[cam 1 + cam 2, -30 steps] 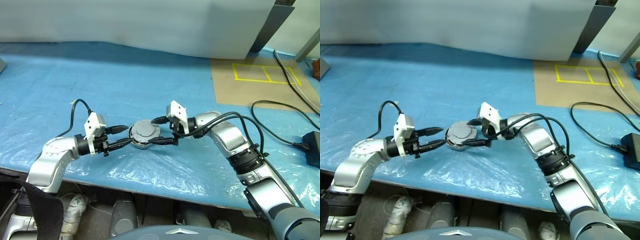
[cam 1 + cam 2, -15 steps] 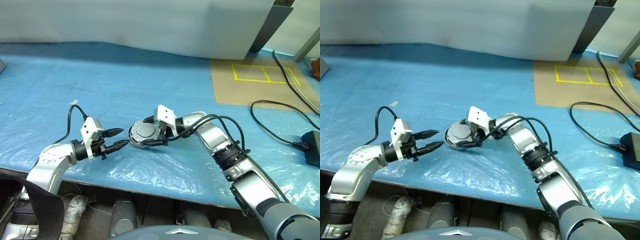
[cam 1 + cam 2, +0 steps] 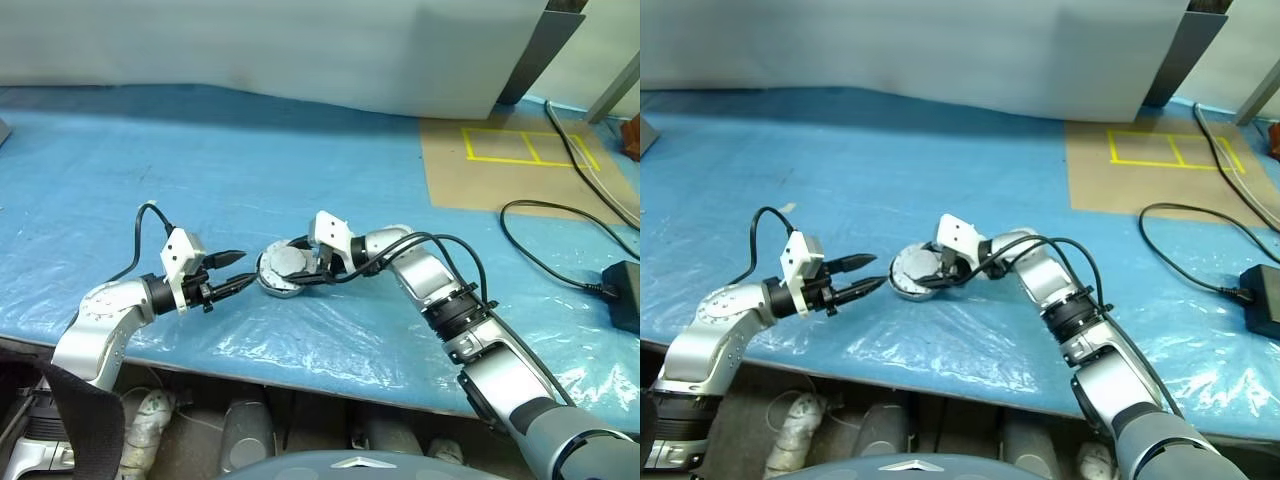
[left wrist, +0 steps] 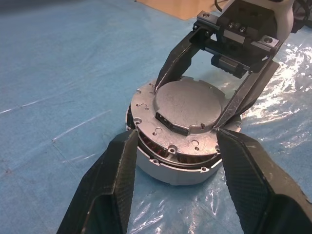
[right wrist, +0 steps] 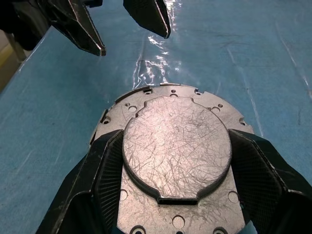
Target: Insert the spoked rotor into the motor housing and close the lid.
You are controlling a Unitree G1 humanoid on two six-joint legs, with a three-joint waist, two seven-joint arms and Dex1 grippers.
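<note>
1. While the round grey metal motor housing (image 3: 283, 282) rests on the blue plastic-covered bench (image 3: 200, 170) at lower centre of the left eye view, it is capped by the pale grey smooth round lid (image 4: 187, 105).
2. The raised centre of the lid is flanked by the black fingers (image 4: 176, 57) of the right hand (image 3: 305, 268); contact cannot be told.
3. The left hand (image 3: 232, 272) is seen left of the housing, fingers apart, holding nothing.
4. Copper-brown windings (image 4: 171, 156) are seen under the lid's rim.

Both arms are silver-grey metal shells with black joint rings. Each wrist carries a white block camera mount. Black cables loop along the forearms. The left gripper (image 3: 232, 272) and right gripper (image 4: 195, 105) have black, textured, tapering fingers (image 4: 246, 180).
</note>
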